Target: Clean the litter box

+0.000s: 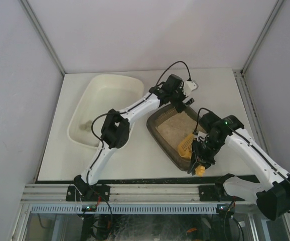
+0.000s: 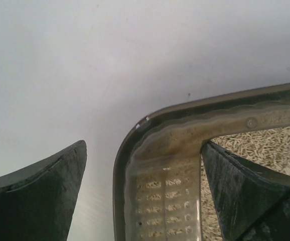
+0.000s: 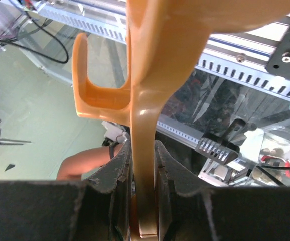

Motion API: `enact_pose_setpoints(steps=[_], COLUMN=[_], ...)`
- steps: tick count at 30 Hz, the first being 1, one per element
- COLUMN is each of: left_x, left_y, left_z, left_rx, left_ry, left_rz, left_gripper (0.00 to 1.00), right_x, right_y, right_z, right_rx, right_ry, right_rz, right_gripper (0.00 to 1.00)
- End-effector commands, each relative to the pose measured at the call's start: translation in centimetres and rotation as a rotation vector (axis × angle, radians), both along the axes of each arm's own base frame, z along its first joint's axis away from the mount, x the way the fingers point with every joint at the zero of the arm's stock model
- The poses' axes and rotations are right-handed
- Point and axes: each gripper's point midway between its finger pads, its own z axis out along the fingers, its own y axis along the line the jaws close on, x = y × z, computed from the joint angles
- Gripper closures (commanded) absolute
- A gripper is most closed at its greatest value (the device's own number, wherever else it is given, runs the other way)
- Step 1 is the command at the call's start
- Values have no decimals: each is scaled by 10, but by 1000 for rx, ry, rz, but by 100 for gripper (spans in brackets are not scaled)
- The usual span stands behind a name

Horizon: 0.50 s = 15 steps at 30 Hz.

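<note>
Now: left claw [image 2: 144, 144] released astride litter box [image 2: 175, 133] rim; right claw [image 3: 145, 168] clenched on scoop [image 3: 152, 60].

The left arm stretches far forward, elbow bent, and the left gripper [image 1: 179, 104] points down with its fingers spread wide. The right arm folds inward; the right gripper [image 1: 198, 159] pinches an orange scoop [image 1: 185, 144] tight.

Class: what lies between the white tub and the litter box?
In the top view, the left arm's white link crosses between the white tub and the litter box, over the table.
</note>
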Motion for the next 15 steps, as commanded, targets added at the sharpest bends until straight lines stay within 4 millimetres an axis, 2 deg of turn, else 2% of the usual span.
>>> enact_pose_setpoints(steps=[1,4,7,10,12,15], left_x=[35,34,37,23,10,-12], left_y=[41,72,117,162,183,196], left_z=[93,100,108,105,101,93], left_rx=[-237,-269,-273,-184,-136,-108], left_ry=[66,114,135,162,183,246], left_rz=[281,392,595,810,905,926], left_gripper=[0,0,0,0,0,0], right_x=[11,24,42,60,69,84], right_y=[20,30,29,12,-1,-18], right_z=[25,28,28,24,22,19], right_rx=[113,146,96,-32,-110,-216], right_ry=[14,23,-31,-89,-108,-151], right_rz=[44,61,69,57,53,48], right_gripper=[100,100,100,100,100,100])
